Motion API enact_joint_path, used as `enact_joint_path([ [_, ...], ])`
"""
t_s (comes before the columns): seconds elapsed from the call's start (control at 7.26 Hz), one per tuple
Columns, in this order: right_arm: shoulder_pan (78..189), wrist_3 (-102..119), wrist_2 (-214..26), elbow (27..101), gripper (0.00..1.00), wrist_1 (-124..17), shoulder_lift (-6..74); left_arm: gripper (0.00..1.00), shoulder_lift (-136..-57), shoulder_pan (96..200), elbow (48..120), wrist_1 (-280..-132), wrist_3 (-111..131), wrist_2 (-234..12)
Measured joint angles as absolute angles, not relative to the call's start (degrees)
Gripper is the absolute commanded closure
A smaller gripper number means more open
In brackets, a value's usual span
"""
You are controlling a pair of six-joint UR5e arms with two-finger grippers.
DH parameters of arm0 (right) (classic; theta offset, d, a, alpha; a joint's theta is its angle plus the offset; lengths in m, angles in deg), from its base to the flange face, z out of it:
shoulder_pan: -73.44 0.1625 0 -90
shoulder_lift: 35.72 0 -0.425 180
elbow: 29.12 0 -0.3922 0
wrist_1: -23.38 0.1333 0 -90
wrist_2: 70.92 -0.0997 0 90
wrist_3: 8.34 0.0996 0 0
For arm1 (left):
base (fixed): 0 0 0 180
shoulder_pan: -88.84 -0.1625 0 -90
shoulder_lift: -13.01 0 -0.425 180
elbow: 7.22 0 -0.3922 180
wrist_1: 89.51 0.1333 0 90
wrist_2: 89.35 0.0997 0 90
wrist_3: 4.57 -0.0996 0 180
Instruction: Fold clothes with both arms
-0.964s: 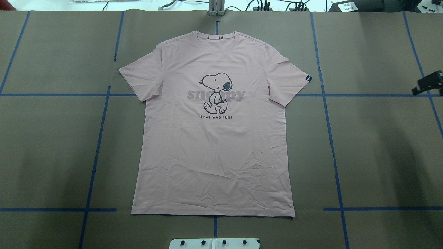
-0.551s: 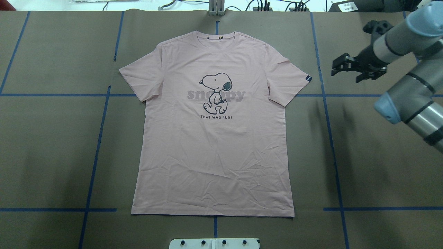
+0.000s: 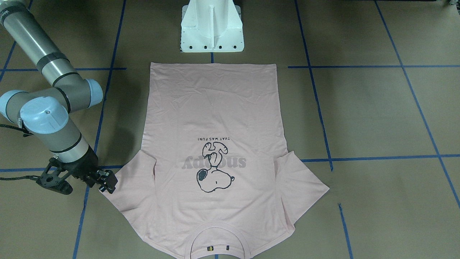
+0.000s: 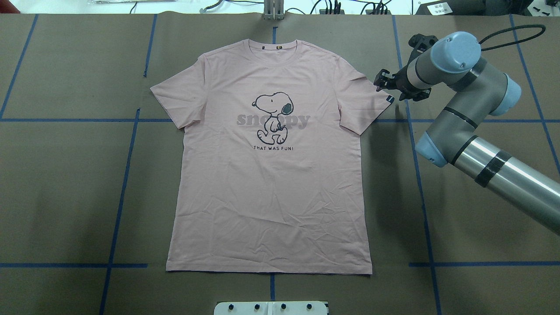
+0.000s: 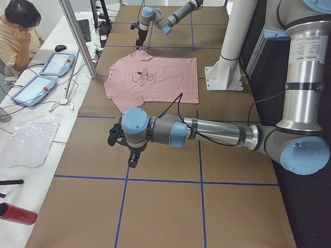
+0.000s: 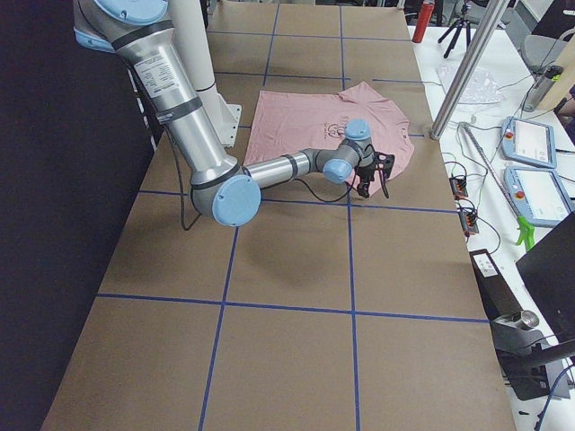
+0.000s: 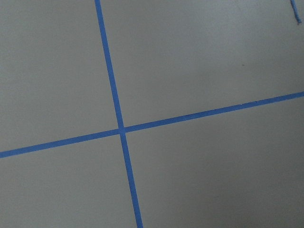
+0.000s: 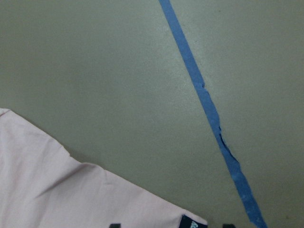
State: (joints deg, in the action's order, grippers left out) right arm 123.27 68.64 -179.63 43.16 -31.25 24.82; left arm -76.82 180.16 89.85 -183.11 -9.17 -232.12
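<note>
Jaws on your right gripper (image 4: 382, 84) stand apart at the right sleeve tip (image 4: 385, 97) of the shirt (image 4: 271, 188), which lies flat, print up, mid-table. I cannot tell the left gripper jaws' state; it hangs far off. The first grasp looks pending: lower, then pinch the sleeve.

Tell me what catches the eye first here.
The pink T-shirt lies flat, print up, in the middle of the brown paper-covered table. The right gripper is open right at the tip of the tagged sleeve. The left arm hangs well away from the shirt, over blue tape lines.
</note>
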Motion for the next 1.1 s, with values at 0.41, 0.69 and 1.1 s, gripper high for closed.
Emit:
enact_joint_path([
  [0.41, 122.6, 68.7, -177.3, 41.6, 0.56, -31.2, 24.7, 0.0, -76.8, 180.2, 89.8, -183.1, -9.1, -232.9],
  [0.69, 122.5, 68.8, -177.0, 41.3, 1.0, -31.2, 24.7, 0.0, -76.8, 180.2, 89.8, -183.1, -9.2, -233.0],
  [1.1, 122.4, 68.8, -177.1, 41.2, 1.0, -31.2, 24.5, 0.0, -76.7, 180.2, 89.8, -183.1, -9.2, -233.1],
])
